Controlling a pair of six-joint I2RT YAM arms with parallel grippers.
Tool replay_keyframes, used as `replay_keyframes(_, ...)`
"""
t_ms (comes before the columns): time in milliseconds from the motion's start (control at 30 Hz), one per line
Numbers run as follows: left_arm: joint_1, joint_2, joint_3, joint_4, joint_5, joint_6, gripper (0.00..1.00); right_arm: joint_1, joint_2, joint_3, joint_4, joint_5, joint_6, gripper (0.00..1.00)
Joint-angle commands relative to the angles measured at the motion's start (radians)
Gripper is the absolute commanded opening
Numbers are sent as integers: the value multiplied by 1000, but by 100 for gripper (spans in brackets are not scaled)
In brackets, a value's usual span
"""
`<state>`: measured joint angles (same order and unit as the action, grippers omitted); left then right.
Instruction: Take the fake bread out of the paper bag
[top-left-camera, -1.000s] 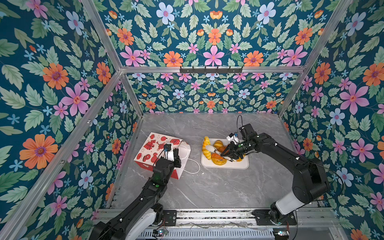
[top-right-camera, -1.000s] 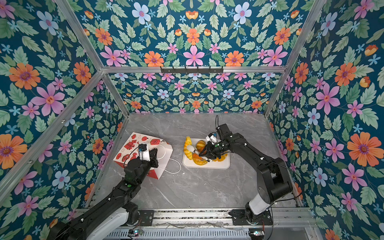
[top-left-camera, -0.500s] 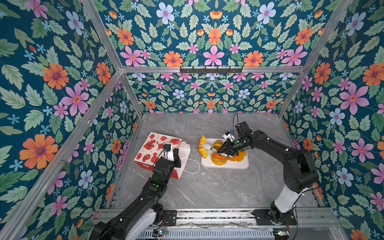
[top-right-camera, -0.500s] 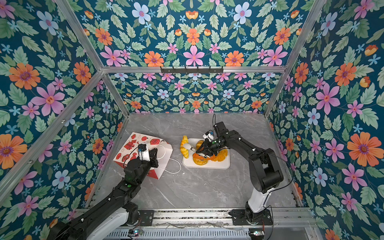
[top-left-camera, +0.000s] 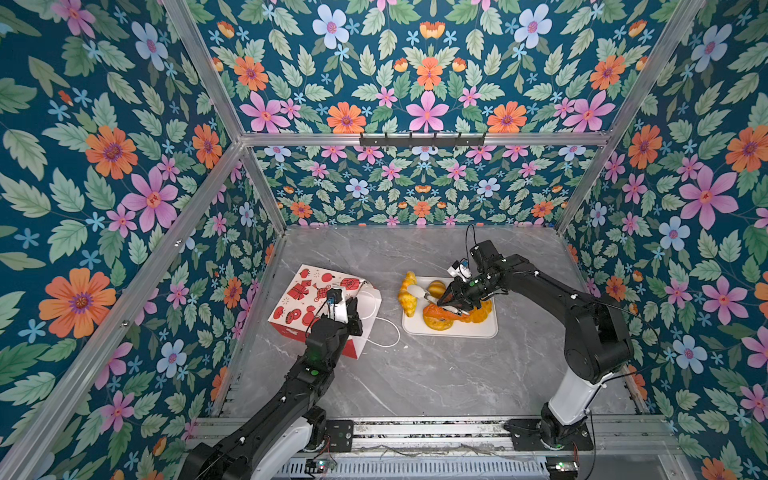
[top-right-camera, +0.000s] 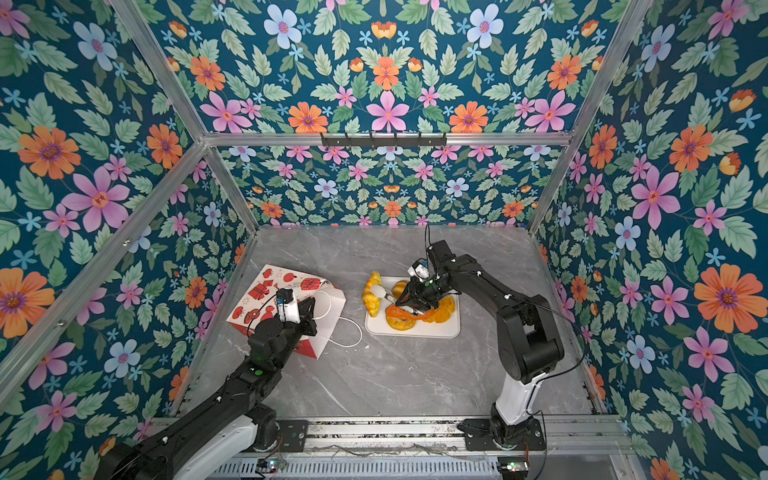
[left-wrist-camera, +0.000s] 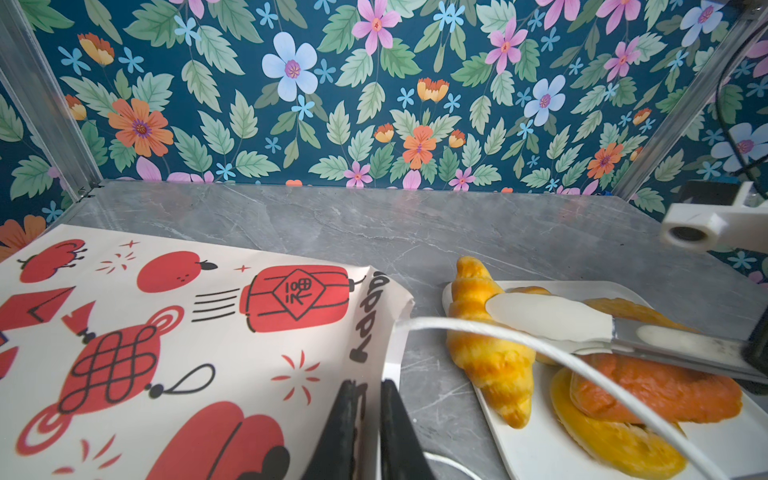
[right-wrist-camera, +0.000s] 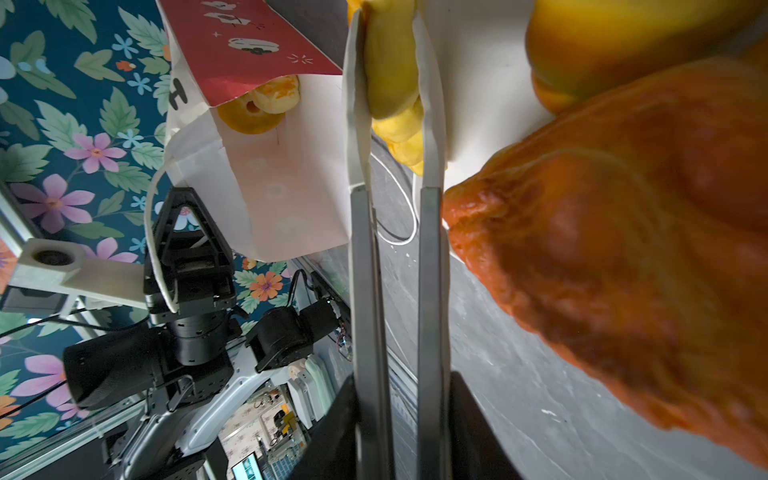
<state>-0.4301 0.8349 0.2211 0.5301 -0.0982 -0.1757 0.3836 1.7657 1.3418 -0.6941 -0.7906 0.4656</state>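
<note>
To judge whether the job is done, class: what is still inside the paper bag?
Through the open mouth of the paper bag, the right wrist view shows a yellow ring cake and a paler bun. The red panel covers whatever lies deeper.

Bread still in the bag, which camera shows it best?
Right wrist view: it looks into the open paper bag at a ring pastry and a paler piece. Both top views and the left wrist show only its outside.

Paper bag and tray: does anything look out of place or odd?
Yes. The paper bag lies tipped on its side, two pastries just inside its open end. The croissant overhangs the white tray's edge instead of lying fully on it.
</note>
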Motion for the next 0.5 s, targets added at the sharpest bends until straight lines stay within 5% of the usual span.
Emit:
replay_keyframes(0, 2, 3, -2, 36, 6, -2, 14, 0, -10, 17, -54, 83, -31, 35)
replay_keyframes(467, 2, -5, -6, 36, 4, -5, 15, 1, -40, 56, -114, 123, -52, 37)
